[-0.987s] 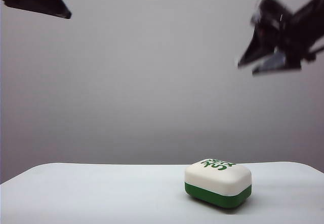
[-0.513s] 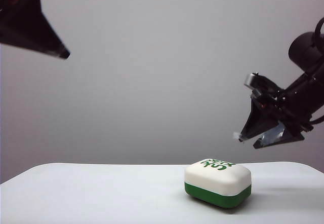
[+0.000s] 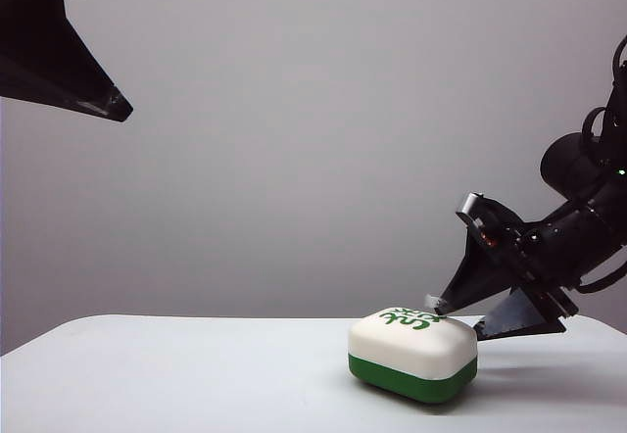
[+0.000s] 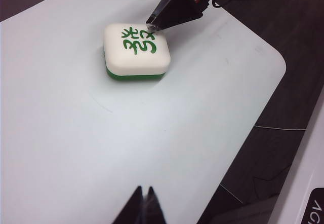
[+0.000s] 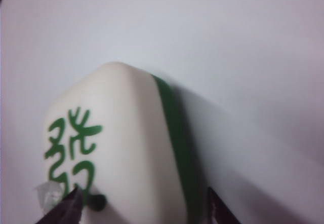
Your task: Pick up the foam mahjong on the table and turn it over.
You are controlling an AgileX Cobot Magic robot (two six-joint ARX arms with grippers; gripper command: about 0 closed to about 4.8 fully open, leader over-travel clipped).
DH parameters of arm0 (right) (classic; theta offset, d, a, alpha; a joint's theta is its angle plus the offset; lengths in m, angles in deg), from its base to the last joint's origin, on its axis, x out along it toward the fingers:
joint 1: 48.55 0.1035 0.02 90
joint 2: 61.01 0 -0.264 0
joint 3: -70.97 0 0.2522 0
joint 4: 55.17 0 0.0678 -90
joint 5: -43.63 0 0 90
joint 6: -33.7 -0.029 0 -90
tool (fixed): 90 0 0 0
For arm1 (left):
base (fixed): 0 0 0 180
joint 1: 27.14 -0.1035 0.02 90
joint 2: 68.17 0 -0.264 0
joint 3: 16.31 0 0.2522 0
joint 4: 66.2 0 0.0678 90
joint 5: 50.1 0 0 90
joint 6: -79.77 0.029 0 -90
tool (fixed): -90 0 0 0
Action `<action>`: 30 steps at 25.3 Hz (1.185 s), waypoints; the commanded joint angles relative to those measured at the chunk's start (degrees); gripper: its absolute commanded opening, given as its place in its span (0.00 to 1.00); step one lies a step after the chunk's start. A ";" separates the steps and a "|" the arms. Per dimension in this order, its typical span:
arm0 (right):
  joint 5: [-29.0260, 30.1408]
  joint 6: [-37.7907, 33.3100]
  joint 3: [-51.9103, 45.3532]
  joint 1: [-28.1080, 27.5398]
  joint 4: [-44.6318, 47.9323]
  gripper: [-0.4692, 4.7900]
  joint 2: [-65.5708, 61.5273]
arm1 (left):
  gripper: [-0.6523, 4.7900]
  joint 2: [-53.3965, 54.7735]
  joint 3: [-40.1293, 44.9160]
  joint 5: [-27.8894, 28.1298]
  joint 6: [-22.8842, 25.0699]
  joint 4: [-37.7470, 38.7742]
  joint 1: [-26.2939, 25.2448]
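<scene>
Mahjong, a rounded foam block, lies flat on the white desk, toward four o'clock from the desk's middle as seen from the front. Its cream half faces up, showing green characters; its dark green half rests on the desk.

The right end effector comes in low from three o'clock, its two dark fingers spread wide. One fingertip touches or nearly touches the top face at the printed edge; the other sits lower, just beside the block's side. It grips nothing yet. In the right wrist view the block fills the frame between the two tips.

The left end effector hangs high at ten o'clock, well apart from the block. In its own wrist view the tips look pressed together and empty.

Being foam, the block is probably very light and slightly squashy, with a matte skin that should not slip much. Its rounded corners give poor purchase, so the flat opposite sides, across the cream-green seam, look like the best place to pinch. Too hard a squeeze could dent it.
</scene>
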 commanded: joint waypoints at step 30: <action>-40.74 3.93 1.16 5.03 -10.78 0.08 13.38 | 0.11 -0.17 -0.15 6.73 -5.51 -10.38 0.02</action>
